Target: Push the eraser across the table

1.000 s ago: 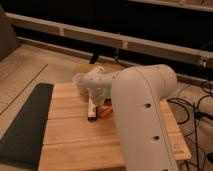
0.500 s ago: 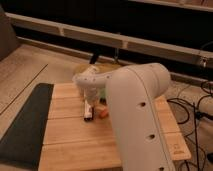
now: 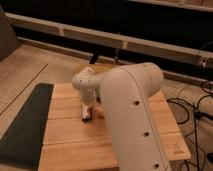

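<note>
1. Camera view: eraser [image 3: 86, 114] held in the gripper, roughly mid-depth, a little left of the table's centre; small narrow block, pale on top, dark sides, red spot on it.
2. Just right of eraser: small orange thing [image 3: 98, 113], mostly tucked behind the arm, shape not readable.
3. Directly above the eraser: gripper [image 3: 89, 104], hanging down from a rounded white wrist; holding the eraser.
4. Finger state: cannot tell, tips hidden under the wrist housing and merged with the eraser.
5. Arm [image 3: 132, 115]: big white tube, filling the right-centre, running from the near right edge up and left to the wrist, covering much of the table's right half.
6. Table: light wooden planks, seams running left-right, small dark mark near the near-right corner.
7. Left of table, touching its left edge: dark grey mat [image 3: 22, 125], long strip running near-to-far.
8. Right of table on the floor: black cables [image 3: 192, 107], looped.
9. Far side: dark wall with a pale horizontal rail [image 3: 125, 42] across it.
</note>
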Robot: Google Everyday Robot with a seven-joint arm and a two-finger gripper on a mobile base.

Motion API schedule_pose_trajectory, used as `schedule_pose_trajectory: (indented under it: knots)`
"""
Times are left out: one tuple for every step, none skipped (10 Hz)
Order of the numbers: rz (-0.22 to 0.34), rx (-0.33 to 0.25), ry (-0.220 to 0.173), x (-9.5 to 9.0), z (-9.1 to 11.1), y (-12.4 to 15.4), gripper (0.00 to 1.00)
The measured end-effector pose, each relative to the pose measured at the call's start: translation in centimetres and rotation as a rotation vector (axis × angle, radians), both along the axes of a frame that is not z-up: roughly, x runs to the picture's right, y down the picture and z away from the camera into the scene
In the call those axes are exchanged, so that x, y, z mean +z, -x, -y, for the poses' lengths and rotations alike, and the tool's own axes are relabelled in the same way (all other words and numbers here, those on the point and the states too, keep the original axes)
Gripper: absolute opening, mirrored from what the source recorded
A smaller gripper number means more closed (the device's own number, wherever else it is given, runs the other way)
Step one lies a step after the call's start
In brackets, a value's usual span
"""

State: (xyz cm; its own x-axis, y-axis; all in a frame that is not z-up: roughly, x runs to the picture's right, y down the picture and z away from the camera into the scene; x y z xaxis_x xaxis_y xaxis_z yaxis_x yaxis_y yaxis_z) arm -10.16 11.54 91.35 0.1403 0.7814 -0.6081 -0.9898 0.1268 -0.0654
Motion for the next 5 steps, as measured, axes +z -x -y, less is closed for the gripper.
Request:
schedule_pose_trajectory:
  knots:
    - [0.009,-0.007,0.001,-0.1,-0.1,0.8,0.0]
    - [0.017,-0.011,0.001,-0.1,-0.2,1.4,0.0]
    - [0.028,-0.016,0.001,-0.2,-0.3,2.2,0.0]
    - [0.04,-0.023,0.0,-0.4,-0.3,3.0,0.0]
    - [0.047,-0.027,-0.001,-0.5,-0.3,3.4,0.0]
